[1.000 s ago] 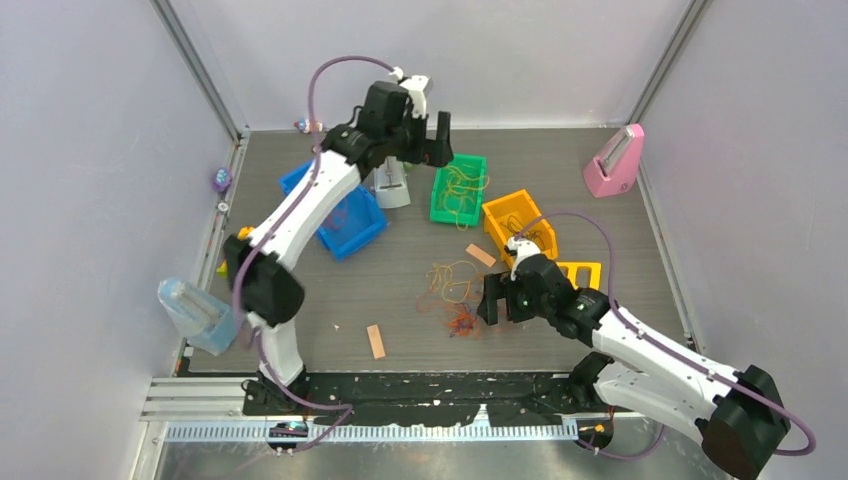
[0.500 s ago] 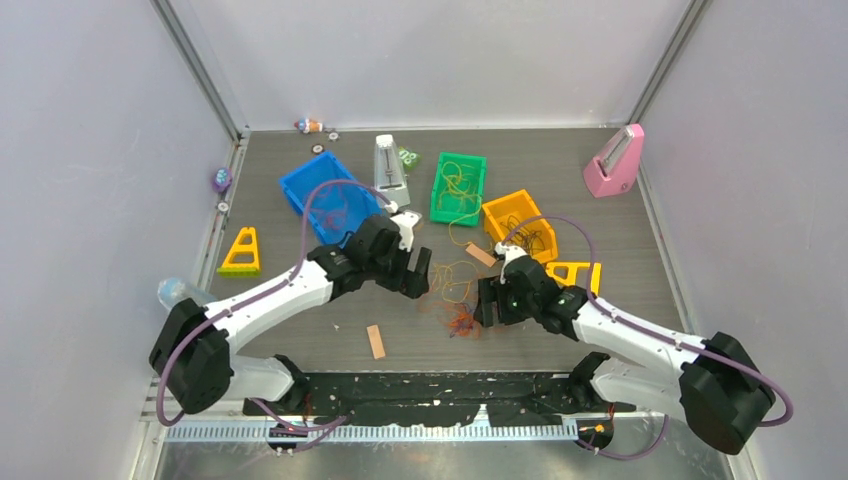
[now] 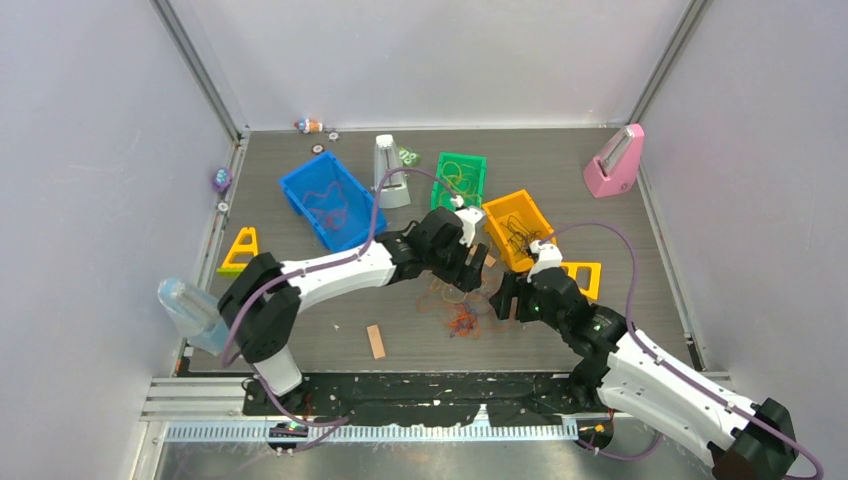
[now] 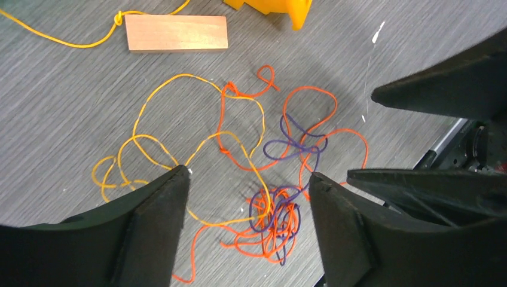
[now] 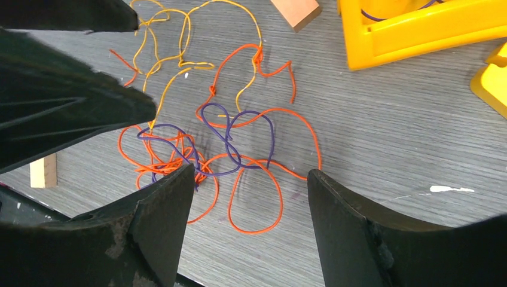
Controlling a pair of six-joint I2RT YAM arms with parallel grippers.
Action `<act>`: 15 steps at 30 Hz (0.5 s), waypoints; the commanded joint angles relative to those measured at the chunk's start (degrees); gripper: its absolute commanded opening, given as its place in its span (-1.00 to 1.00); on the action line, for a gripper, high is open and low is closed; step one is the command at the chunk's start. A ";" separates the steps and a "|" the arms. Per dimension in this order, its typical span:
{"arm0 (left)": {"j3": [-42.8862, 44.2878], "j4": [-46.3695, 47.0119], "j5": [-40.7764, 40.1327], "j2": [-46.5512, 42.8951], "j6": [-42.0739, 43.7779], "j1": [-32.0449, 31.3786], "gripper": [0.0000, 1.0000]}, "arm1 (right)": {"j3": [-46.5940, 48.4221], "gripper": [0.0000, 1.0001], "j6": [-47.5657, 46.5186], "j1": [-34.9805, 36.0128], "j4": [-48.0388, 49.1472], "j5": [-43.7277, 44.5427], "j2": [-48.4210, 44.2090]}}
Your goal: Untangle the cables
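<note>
The cables point(image 4: 275, 218) lie on the table as a loose tangle of orange, yellow and purple strands, with a denser orange-purple knot point(image 3: 462, 322). My left gripper point(image 4: 249, 174) hangs open just above that knot, holding nothing. It reaches in from the left in the top view point(image 3: 474, 278). My right gripper point(image 5: 251, 173) is open too, over an orange loop point(image 5: 257, 200) and purple strands point(image 5: 233, 137) on the tangle's right side. In the top view it point(image 3: 505, 298) stands close beside the left one. More cables lie in the bins behind.
A tan strip point(image 4: 176, 33) lies just behind the tangle, another point(image 3: 375, 341) nearer the front. An orange bin point(image 3: 518, 225), a green bin point(image 3: 458, 185), a blue bin point(image 3: 330, 200) and a grey metronome point(image 3: 390, 175) stand behind. A yellow frame point(image 3: 582, 275) sits right, a pink metronome point(image 3: 615, 160) far right.
My left arm swung from the back of the table down to the tangle. The right gripper shifted slightly right. Both pairs of jaws narrowed a little but stay open.
</note>
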 commanded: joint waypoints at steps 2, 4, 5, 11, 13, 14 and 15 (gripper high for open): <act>4.06 0.43 1.13 5.22 -2.26 -0.15 0.30 | 0.54 0.49 1.30 0.20 -0.67 4.34 -0.53; 3.98 1.22 1.36 6.73 -3.60 -0.09 0.21 | 0.62 0.50 1.08 0.16 1.36 4.04 1.21; 3.66 1.64 1.86 7.22 -4.15 -0.07 0.15 | 0.63 0.52 1.08 0.24 1.97 3.60 1.94; 1.17 5.83 5.20 6.64 -6.79 0.78 -0.94 | 0.43 0.57 2.04 0.20 10.11 -2.16 13.13; 1.14 5.56 5.76 4.81 -6.37 1.19 -1.00 | 0.32 0.57 2.80 0.25 13.30 -4.90 17.07; 1.26 5.19 5.66 3.70 -5.81 1.22 -1.00 | 0.35 0.56 3.06 0.22 15.09 -6.59 18.48; 1.47 4.70 5.52 2.37 -5.29 1.32 -1.00 | 0.58 0.54 3.49 0.21 15.78 -7.13 21.11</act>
